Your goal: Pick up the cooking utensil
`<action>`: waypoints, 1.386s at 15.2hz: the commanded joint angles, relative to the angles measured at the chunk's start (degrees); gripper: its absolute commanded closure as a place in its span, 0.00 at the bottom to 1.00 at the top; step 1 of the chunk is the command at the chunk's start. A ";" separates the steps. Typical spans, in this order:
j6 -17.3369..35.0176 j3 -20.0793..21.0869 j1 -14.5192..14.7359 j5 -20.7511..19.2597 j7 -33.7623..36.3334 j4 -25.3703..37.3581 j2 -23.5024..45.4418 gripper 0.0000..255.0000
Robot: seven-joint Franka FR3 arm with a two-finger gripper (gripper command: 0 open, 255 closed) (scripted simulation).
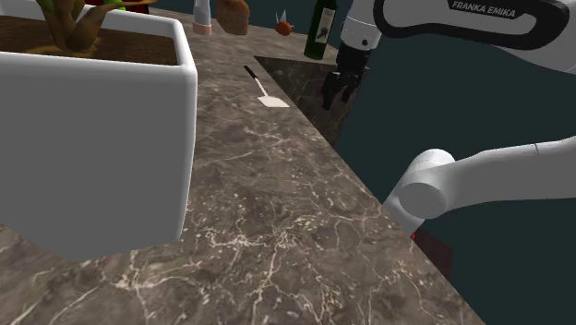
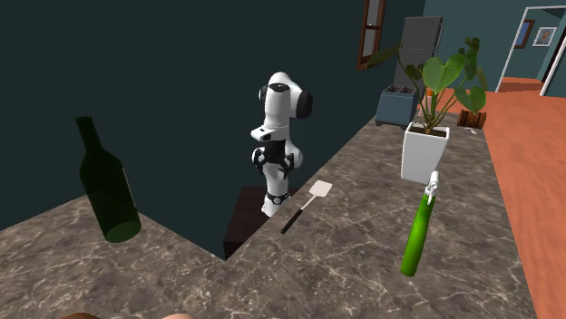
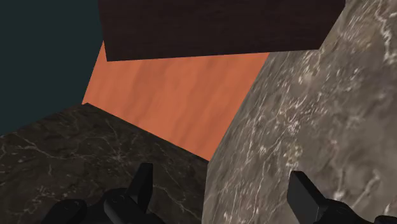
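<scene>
Step in hand: the approach, I judge; nothing is grasped and the gripper hangs off the counter's edge, apart from the utensil
Jaws: standing wide apart in the wrist view, with nothing between the fingers
Utensil: a spatula with a white blade and a thin black handle, flat on the marble counter near its edge
Utensil's lie: in the shoulder view the blade points toward the camera and the handle runs away up and left; in the second exterior view it lies just to the right of the arm's base
Gripper to spatula: near but not touching; the spatula is to the shoulder view's left of the fingers
Under the hand: the counter's corner and orange floor beside it
Neighbours: a white planter and a dark green bottle, both well apart from the spatula
Next move calls for: carrying the hand over the counter above the handle, turning the jaws across its line, then lowering until the fingertips straddle it
Risk, as I judge: the handle is thin and lies low, so the fingers must reach almost to the marble
</scene>
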 commanded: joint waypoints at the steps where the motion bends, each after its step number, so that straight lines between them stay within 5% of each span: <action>1: 0.00 0.00 0.00 0.00 0.00 0.00 0.00 0.00; 9: 2.11 7.67 -1.73 4.38 15.71 14.01 15.22 0.00; 18: 0.72 14.23 -4.08 3.17 33.30 35.56 34.25 0.00; 21: 2.05 14.49 -4.05 2.98 34.32 35.18 35.15 0.00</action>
